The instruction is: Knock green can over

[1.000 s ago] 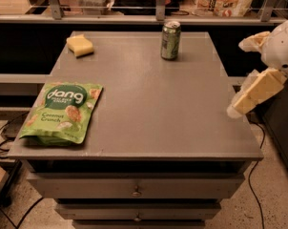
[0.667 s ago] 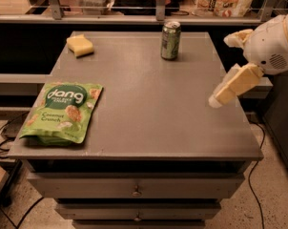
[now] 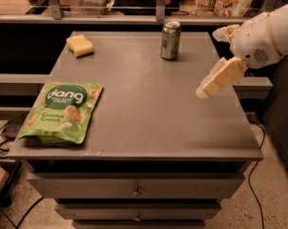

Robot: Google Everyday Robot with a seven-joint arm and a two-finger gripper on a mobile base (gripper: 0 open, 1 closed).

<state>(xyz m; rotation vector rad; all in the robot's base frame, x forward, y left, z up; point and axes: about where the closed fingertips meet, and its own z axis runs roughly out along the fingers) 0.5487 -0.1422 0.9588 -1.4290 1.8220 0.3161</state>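
Note:
The green can stands upright near the far edge of the grey table, right of centre. It is slim, green, with a silver top rim and pale markings. My gripper hangs over the table's right side on the white arm, which comes in from the right. The gripper's cream tip points down and to the left. It is to the right of the can and nearer the camera, clearly apart from it and touching nothing.
A flat green "dang" snack bag lies at the table's front left. A yellow sponge sits at the far left. A railing and a shelf with goods run behind the table. Drawers are below the tabletop.
My gripper and arm have moved left from beyond the table's right edge to over the table, closer to the can. The can, bag and sponge have not moved.

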